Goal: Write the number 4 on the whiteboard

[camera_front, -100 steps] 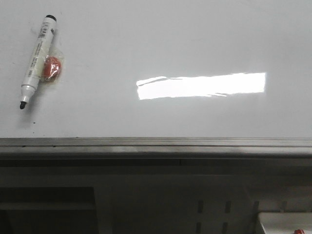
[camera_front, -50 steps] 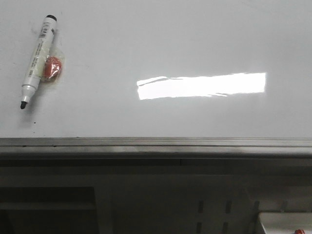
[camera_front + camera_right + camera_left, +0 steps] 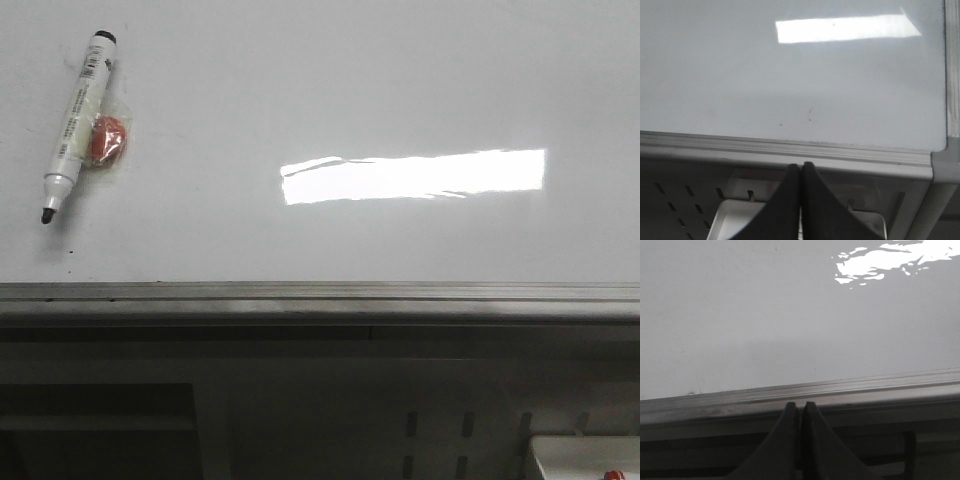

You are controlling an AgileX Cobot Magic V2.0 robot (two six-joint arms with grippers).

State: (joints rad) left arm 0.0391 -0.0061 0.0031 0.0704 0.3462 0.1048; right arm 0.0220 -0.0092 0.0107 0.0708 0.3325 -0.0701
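Observation:
The whiteboard (image 3: 330, 80) is a large glossy white-grey board with a grey metal edge strip (image 3: 320, 295) along its near side. No drawn number 4 shows on it. A white marker pen (image 3: 75, 125) with a black tip lies on the board at the far left, next to a small orange-red object (image 3: 104, 140) in clear wrap. My left gripper (image 3: 800, 406) is shut and empty, just before the board's near edge (image 3: 790, 395). My right gripper (image 3: 800, 166) is shut and empty, before the edge strip (image 3: 790, 150) near the board's right corner. Neither gripper shows in the front view.
A bright light reflection (image 3: 415, 175) lies on the board's middle. Below the near edge is a grey perforated panel (image 3: 440, 430). A white tray (image 3: 585, 460) sits at the lower right, also under my right gripper (image 3: 740, 215). Faint smudges (image 3: 810, 116) mark the board.

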